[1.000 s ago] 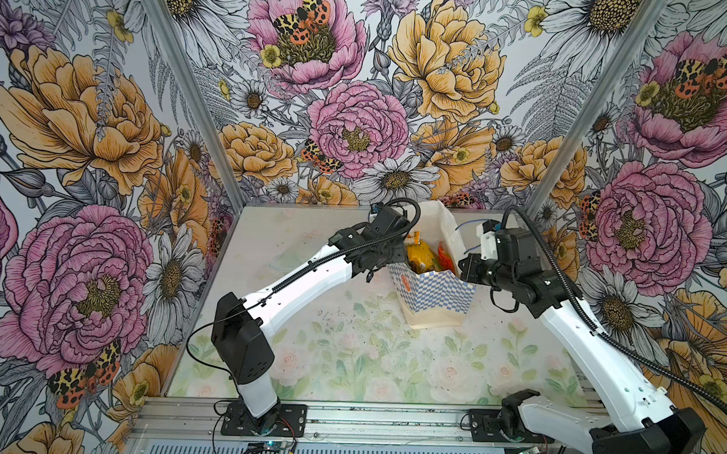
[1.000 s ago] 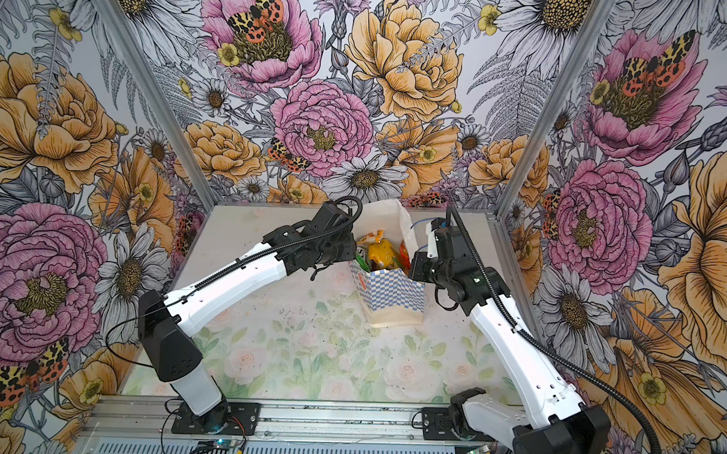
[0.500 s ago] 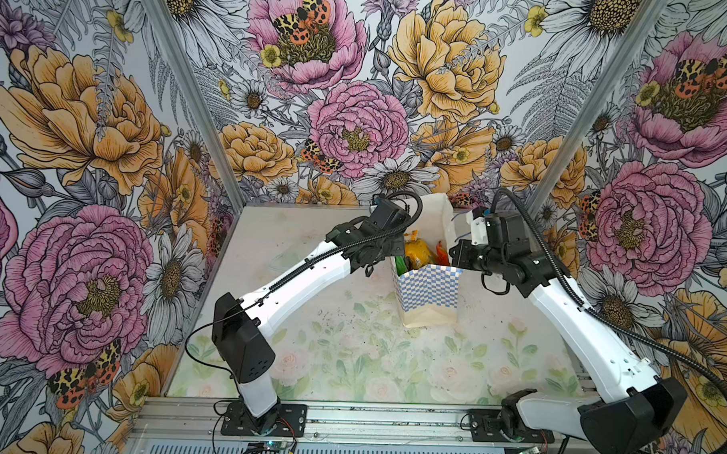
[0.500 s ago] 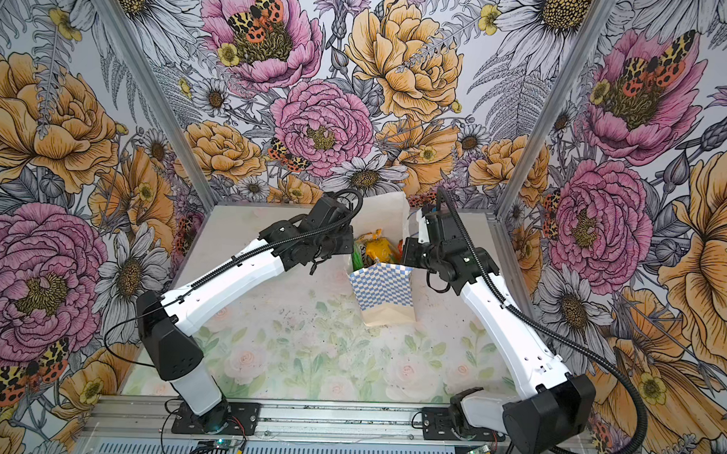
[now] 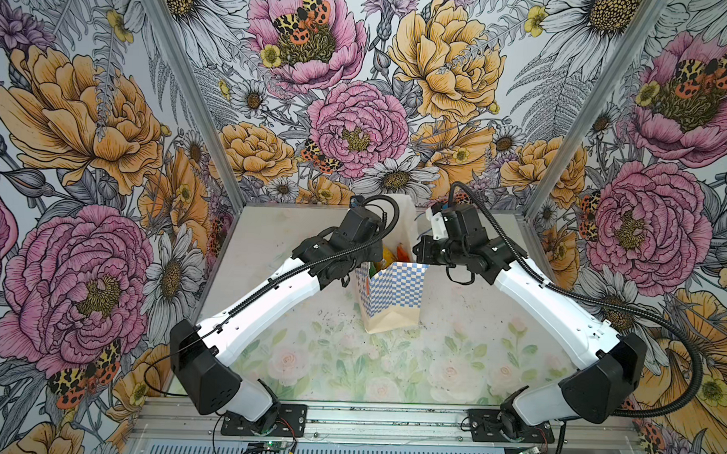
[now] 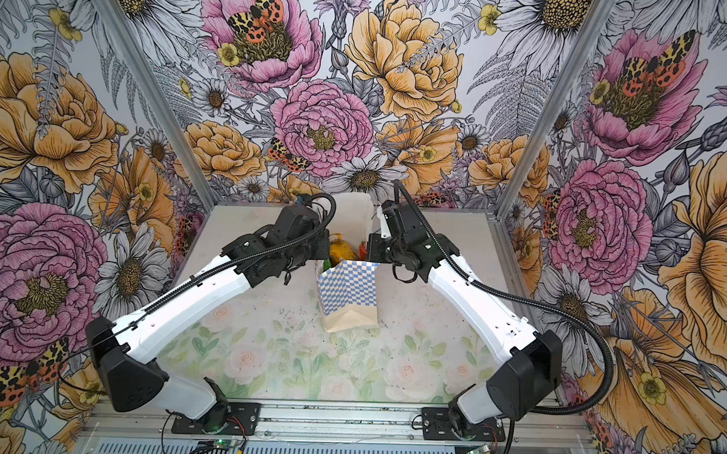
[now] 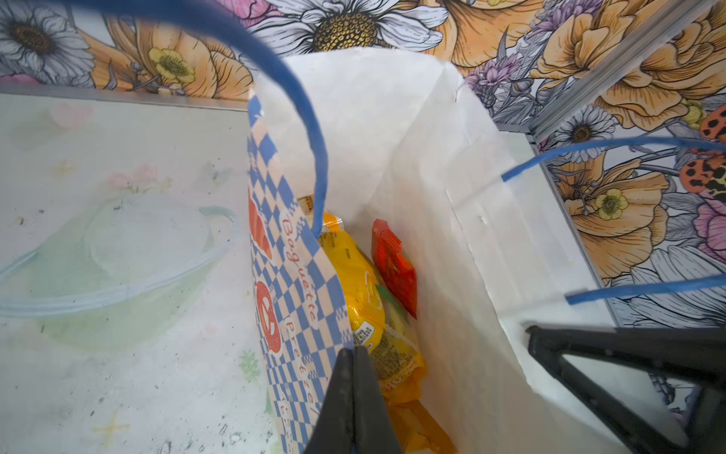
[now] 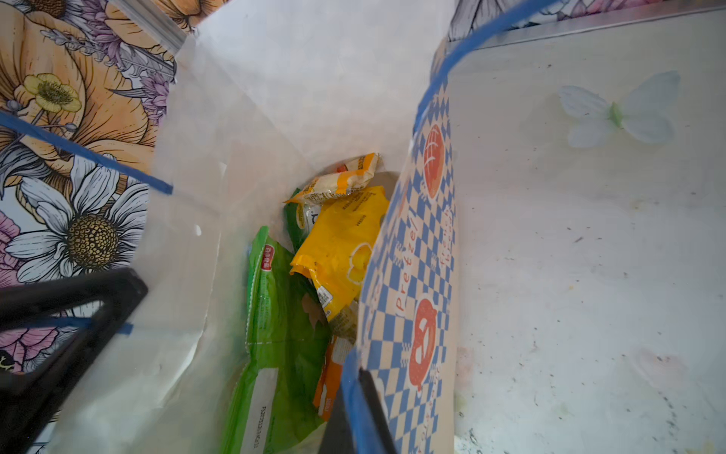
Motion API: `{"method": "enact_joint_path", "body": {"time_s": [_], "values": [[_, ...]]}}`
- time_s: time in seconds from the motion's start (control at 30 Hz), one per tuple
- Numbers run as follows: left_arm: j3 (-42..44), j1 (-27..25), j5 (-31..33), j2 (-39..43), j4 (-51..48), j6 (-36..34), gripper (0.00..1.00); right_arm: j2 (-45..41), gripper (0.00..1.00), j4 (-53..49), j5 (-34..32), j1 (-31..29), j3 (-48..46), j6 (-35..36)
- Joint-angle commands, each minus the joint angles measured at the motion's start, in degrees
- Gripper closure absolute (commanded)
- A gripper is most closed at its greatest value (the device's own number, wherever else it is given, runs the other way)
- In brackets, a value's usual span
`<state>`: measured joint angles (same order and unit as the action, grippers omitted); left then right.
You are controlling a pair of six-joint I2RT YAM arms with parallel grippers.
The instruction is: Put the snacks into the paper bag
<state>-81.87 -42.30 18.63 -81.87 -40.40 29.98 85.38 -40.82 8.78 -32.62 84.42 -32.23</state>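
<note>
The paper bag (image 5: 394, 295) stands on its base about the middle of the tabletop (image 5: 340, 360), mouth open upward. My left pincer (image 7: 353, 351) is clenched on the top edge of the bag's left checkered wall. My right pincer (image 8: 363, 377) is clenched on the top edge of the opposite wall. A blue strip (image 8: 353, 397) lies against it, and I cannot tell whether the cord handle (image 8: 455, 53) is caught in the grip.

The snacks (image 5: 388, 254) sit inside, below the rim. In both top views I read green, yellow, red from left to right: green packet (image 8: 283, 322), yellow packet (image 7: 359, 283), red packet (image 7: 395, 267), with an orange packet (image 8: 330, 377) lower down. The white inside of the far wall shows above the near rim.

Open tabletop runs from the bag's base to the front rail (image 5: 367, 417), between the two forearms (image 5: 276, 300), and on both flanks of the bag.
</note>
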Motion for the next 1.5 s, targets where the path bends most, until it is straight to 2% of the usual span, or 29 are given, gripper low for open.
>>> {"method": "enact_joint_path", "body": {"time_s": [0.0,0.1,0.3,0.33,0.5,0.67,0.77,0.93,1.0,1.13,1.27,1.37,1.47], "values": [[6.4,1.1,-2.6,4.9,8.8,4.1,1.00,0.3,1.00,8.8,-1.7,-2.0,0.2,-1.1],[9.9,1.6,-3.6,7.8,9.3,5.3,1.00,0.2,1.00,9.2,-2.3,-3.0,-1.3,-1.5],[11.1,0.8,-5.8,11.4,9.3,7.2,1.00,-2.3,0.99,9.1,-3.5,-3.1,-1.4,-1.0],[11.0,0.6,-5.7,11.6,9.3,7.1,1.00,-2.8,0.95,9.1,-3.9,-3.1,-1.5,-0.9],[11.1,0.5,-6.2,11.1,9.3,6.9,1.00,-5.8,0.60,8.4,-6.6,-3.1,-2.6,-0.6],[11.4,0.4,-7.8,10.8,9.3,7.2,0.98,-8.8,0.39,7.0,-11.7,-2.4,-3.7,-0.1],[11.5,0.4,-8.7,10.8,9.3,7.2,0.95,-11.0,0.31,6.8,-13.5,-0.8,-4.7,-0.3],[11.9,0.5,-9.9,11.4,9.0,6.9,0.80,-14.5,0.22,6.6,-14.3,0.9,-5.6,0.2],[11.7,0.7,-10.5,11.5,8.6,6.7,0.71,-16.2,0.20,6.2,-13.9,1.4,-5.6,1.3],[12.0,1.1,-11.9,13.2,7.5,5.8,0.52,-21.2,0.17,5.7,-16.3,1.7,-6.8,6.0],[12.8,3.0,-15.4,17.0,7.0,3.7,0.27,-27.3,0.15,5.6,-19.4,2.1,-10.9,10.1],[14.1,3.3,-14.0,21.7,6.4,1.1,0.13,-31.7,0.15,5.7,-21.4,2.2,-14.1,11.9],[16.7,3.6,-11.1,27.2,6.4,-1.4,0.05,-35.7,0.15,5.7,-24.0,2.3,-17.1,12.6]]}}
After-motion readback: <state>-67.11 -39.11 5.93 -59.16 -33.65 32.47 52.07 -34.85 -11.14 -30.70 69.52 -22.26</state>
